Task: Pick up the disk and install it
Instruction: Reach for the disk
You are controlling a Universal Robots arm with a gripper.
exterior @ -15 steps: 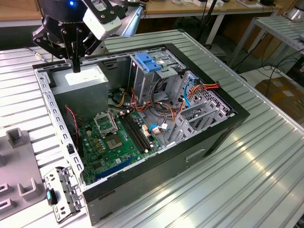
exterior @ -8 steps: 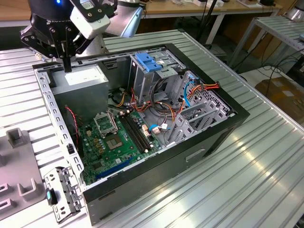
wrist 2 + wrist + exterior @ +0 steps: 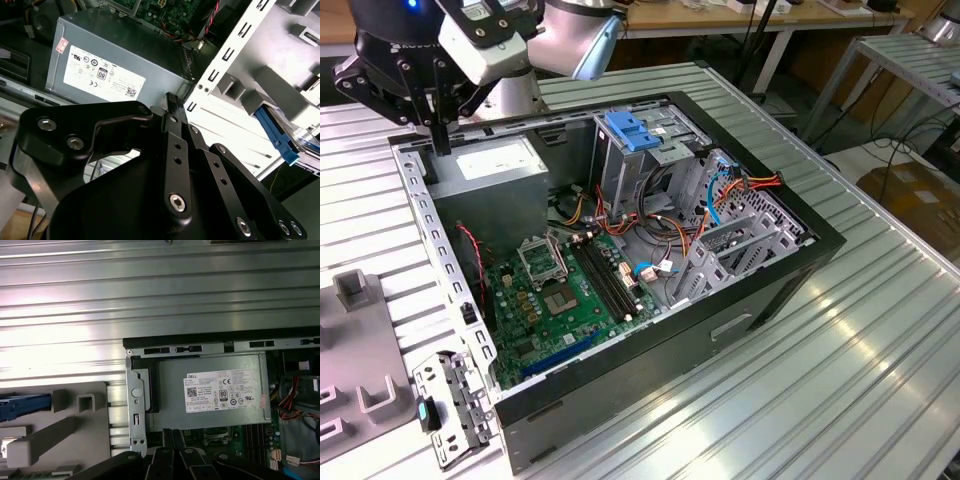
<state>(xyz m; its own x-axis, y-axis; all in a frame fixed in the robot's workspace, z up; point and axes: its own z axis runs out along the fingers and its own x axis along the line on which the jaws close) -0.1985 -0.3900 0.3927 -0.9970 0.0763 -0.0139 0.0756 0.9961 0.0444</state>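
My black gripper [image 3: 442, 140] hangs from the arm over the back corner of the open computer case [image 3: 670, 345], at the exterior view's left, beside the grey power-supply box [image 3: 495, 160]. Its fingertips [image 3: 172, 99] are pressed together with nothing between them, above the case's perforated metal edge [image 3: 135, 405]. The disk shows as a blue side rail [image 3: 280, 137] with a sliver of silver metal, lying in a grey plastic holder [image 3: 265, 85] on the table outside the case. In the first wrist view the same blue rail [image 3: 25, 406] lies at the picture's edge, apart from the gripper [image 3: 170, 434].
Inside the case are a green motherboard [image 3: 560, 300], loose orange, red and blue cables [image 3: 720, 195], a tall metal cage with a blue latch [image 3: 630, 130] and a slanted drive bay [image 3: 740, 240]. Grey holders [image 3: 360, 340] and a metal bracket [image 3: 450, 405] lie on the ribbed table.
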